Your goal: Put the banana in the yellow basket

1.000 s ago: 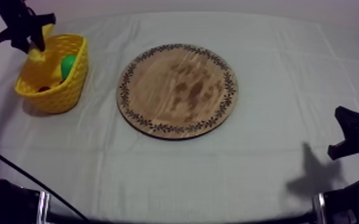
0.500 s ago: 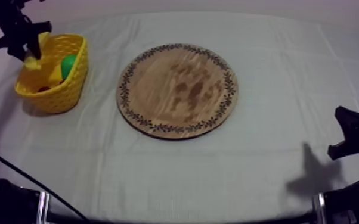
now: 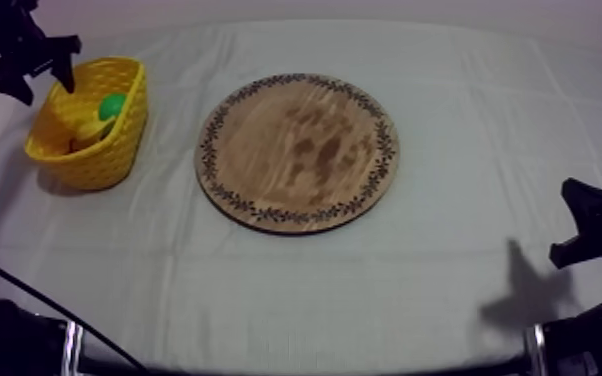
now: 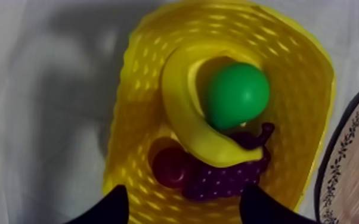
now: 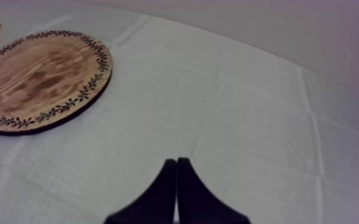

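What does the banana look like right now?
The banana is a smooth, bright yellow toy fruit, like plastic, bent in a deep curve. It lies inside the basket, curling round the green fruit, with one end resting on the grapes.

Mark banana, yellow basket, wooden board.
banana point(image 4: 180, 116), left wrist view, middle of its curved body.
yellow basket point(image 3: 105, 160), top view, outer wall facing the camera.
wooden board point(image 3: 298, 150), top view, bare centre.
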Action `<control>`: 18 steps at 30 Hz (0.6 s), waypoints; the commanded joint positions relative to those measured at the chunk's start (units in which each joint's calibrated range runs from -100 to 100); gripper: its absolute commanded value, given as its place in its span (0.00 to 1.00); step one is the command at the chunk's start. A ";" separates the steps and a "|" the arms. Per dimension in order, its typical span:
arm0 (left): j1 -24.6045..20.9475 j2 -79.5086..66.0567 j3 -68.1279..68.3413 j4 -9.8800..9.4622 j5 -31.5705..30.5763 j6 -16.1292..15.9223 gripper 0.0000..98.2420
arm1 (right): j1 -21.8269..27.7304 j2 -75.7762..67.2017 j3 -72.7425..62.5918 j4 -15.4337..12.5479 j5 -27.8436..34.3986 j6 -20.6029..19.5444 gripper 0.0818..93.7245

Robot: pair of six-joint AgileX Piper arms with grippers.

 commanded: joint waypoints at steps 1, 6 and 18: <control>-0.04 -0.26 -0.19 -0.13 -0.69 -0.20 0.66 | 0.00 0.00 -0.03 -0.02 -0.02 -0.01 0.00; -0.02 -2.53 -1.79 -1.18 -4.70 -0.03 0.44 | 0.00 0.00 -0.03 -0.02 -0.02 -0.01 0.00; -0.71 -26.47 9.41 -1.50 -23.92 -3.42 0.01 | 0.00 0.00 -0.03 -0.02 -0.02 -0.01 0.00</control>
